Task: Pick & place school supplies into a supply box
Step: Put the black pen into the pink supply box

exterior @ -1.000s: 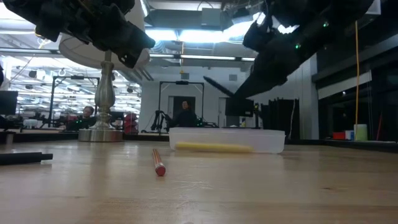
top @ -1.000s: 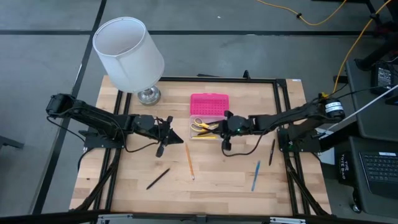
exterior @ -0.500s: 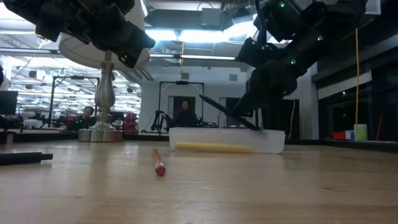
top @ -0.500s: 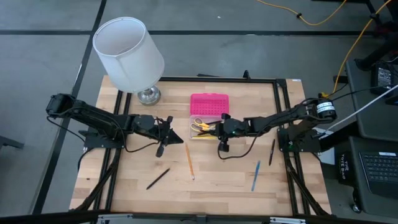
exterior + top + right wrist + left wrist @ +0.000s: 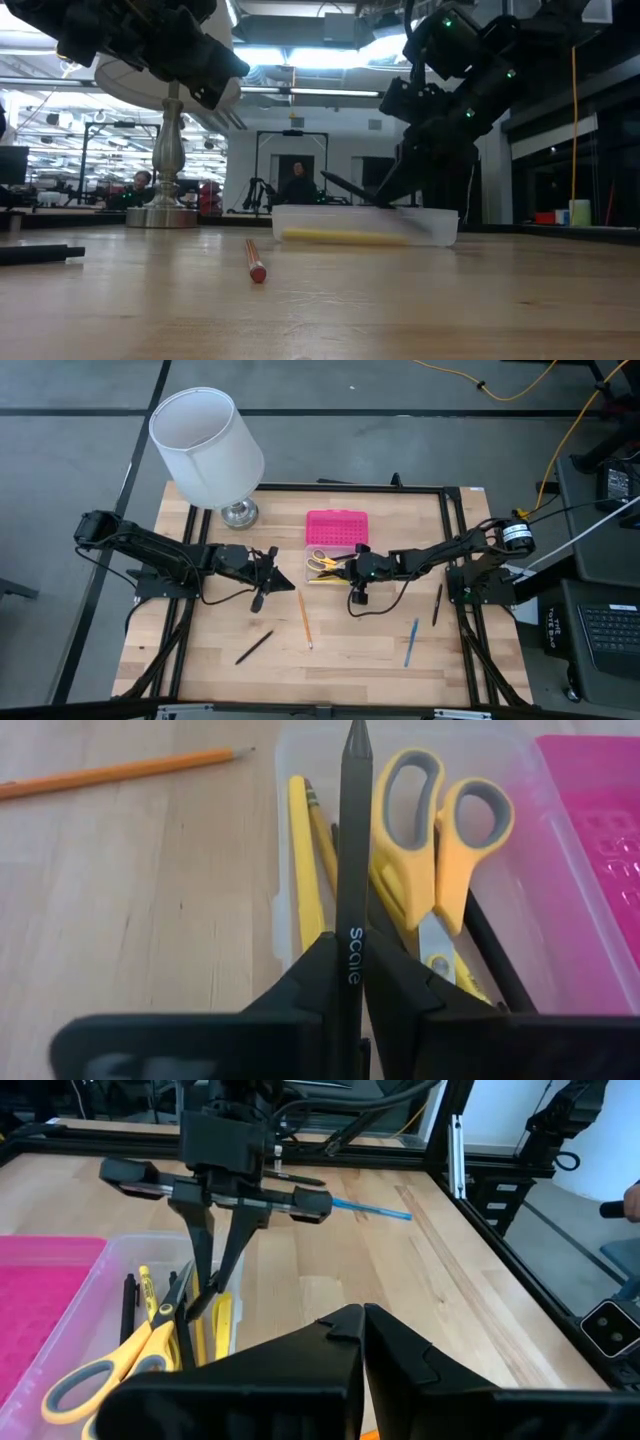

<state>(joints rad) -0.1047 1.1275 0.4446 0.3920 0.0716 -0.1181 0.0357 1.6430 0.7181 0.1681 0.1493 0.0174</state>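
The clear supply box [image 5: 333, 565] stands mid-table with its pink lid [image 5: 337, 528] open toward the far edge. Inside lie yellow-handled scissors [image 5: 440, 830] and yellow pencils [image 5: 305, 870]. My right gripper [image 5: 357, 567] is at the box's right end, shut on a black pencil [image 5: 355, 840] that reaches out over the box. My left gripper [image 5: 270, 557] hangs shut above the table left of the box and touches nothing. On the table lie an orange pencil [image 5: 304, 618], a black pen [image 5: 254, 647], a blue pen [image 5: 411, 642] and another black pen [image 5: 437, 603]. My right gripper pinches the black pencil's shaft at its lettered part [image 5: 354, 955] between the two fingers [image 5: 318, 975]. The fingers come slanting down from the table's right side, and the pencil lies along them. Its pointed end [image 5: 357, 732] sticks out over the box; the pencil slants just above the box rim [image 5: 355, 190].
A white-shaded lamp [image 5: 207, 445] stands at the far left corner on a metal foot [image 5: 239, 513]. A black frame rail [image 5: 450, 540] runs along the table's edges. Bare wood lies open near the front edge between the loose pens.
My right gripper has sunk toward the supply box with the black pencil. The pencil, higher above the box a second ago, now slants close over the rim. The left arm has kept still.
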